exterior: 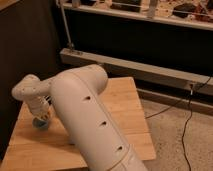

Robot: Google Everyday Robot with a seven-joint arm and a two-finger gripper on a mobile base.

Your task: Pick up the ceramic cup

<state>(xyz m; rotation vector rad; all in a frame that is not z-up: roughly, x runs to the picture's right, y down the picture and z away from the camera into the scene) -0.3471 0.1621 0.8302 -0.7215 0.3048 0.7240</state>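
Observation:
The ceramic cup is a small dusty blue-grey cup on the left part of the wooden table. Only part of it shows under the gripper. My gripper hangs from the white arm and reaches straight down onto the cup, at or just inside its rim. The arm's thick white link crosses the middle of the view and hides much of the table.
A dark wall stands behind the table on the left. A metal rail and a rack with shelves run across the back. A black cable lies on the speckled floor to the right of the table.

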